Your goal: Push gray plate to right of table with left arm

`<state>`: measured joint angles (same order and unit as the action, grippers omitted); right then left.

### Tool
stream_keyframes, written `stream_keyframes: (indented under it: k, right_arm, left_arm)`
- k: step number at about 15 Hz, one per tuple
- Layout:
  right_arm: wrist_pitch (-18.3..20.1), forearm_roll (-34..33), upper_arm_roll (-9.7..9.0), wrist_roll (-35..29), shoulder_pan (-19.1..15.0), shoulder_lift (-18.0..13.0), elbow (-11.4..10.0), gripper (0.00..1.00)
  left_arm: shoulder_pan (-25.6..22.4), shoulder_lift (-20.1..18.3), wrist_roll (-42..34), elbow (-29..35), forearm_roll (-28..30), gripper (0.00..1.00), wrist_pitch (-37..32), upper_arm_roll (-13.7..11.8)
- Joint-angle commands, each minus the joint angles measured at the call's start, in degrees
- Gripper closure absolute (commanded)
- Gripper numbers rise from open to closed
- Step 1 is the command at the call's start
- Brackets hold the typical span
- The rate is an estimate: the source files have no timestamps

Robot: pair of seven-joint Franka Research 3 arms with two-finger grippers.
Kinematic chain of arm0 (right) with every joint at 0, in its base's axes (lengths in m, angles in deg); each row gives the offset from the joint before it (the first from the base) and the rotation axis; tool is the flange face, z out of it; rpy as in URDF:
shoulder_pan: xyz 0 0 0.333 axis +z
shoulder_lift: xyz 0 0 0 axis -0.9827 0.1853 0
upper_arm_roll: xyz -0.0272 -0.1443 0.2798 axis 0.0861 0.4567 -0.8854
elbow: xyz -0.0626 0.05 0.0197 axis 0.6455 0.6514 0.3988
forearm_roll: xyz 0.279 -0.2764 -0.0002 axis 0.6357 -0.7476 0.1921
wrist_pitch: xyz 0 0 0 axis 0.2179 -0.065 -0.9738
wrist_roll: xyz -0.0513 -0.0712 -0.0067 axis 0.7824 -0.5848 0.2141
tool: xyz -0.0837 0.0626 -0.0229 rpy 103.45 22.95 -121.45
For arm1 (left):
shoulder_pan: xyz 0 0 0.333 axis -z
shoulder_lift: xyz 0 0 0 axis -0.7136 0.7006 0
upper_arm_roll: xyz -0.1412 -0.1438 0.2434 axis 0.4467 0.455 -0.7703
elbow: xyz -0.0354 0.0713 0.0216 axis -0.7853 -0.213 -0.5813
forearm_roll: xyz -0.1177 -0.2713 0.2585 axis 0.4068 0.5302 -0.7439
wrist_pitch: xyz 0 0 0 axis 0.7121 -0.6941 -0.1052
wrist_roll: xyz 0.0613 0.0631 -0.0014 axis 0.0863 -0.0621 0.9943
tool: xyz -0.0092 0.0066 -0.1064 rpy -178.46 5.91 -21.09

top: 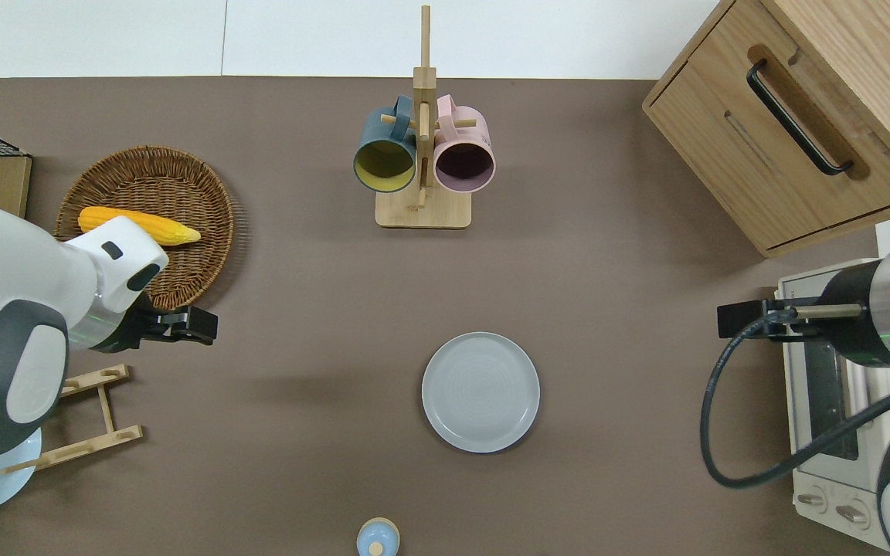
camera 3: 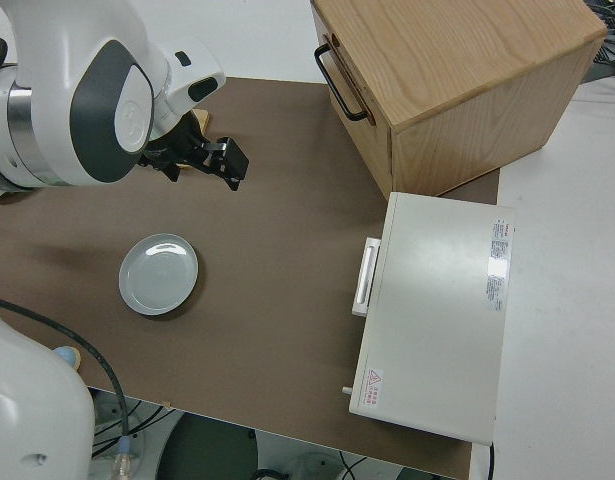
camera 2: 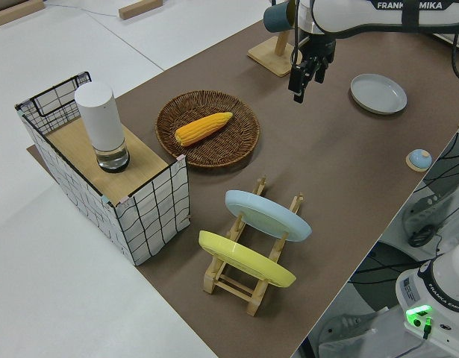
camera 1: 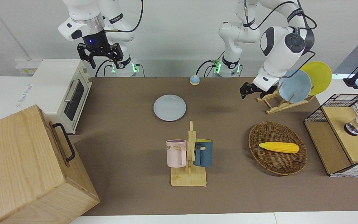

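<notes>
The gray plate (camera 1: 169,107) lies flat on the brown table (camera 1: 129,130), nearer to the robots than the mug rack. It also shows in the overhead view (top: 480,391), the left side view (camera 2: 378,93) and the right side view (camera 3: 158,274). My left gripper (camera 1: 248,90) is open and empty, up in the air well away from the plate. The overhead view shows the left gripper (top: 196,324) over bare table between the wicker basket and the dish rack; it also shows in the left side view (camera 2: 301,79). My right gripper (camera 1: 99,56) is open, and that arm is parked.
A wooden mug rack (top: 423,154) holds a blue and a pink mug. A wicker basket (top: 182,270) holds a corn cob (top: 124,224). A dish rack (camera 1: 278,101) holds a light-blue and a yellow plate. A wooden cabinet (top: 800,116), a toaster oven (camera 1: 64,90) and a small blue knob (top: 377,538) are also there.
</notes>
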<state>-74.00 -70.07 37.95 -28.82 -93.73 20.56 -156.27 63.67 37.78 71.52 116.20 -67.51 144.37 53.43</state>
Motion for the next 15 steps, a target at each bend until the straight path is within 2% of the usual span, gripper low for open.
stream_keyframes:
  k: [1, 7, 15]
  right_arm:
    - [0.0, 1.2, -0.83, -0.6, -1.4, -1.6, -1.6, 0.005]
    - [0.0, 1.2, -0.83, -0.6, -1.4, -1.6, -1.6, 0.005]
    - [0.0, 1.2, -0.83, -0.6, -1.4, -1.6, -1.6, 0.005]
  left_arm:
    - [-1.1, -0.7, -1.4, -5.8, -4.3, 0.01, -4.9, 0.0]
    - [-3.7, -0.4, -1.1, -13.4, -4.4, 0.01, -7.4, 0.2]
    - [-3.8, -0.5, -0.4, -13.7, -4.4, 0.01, -7.4, 0.4]
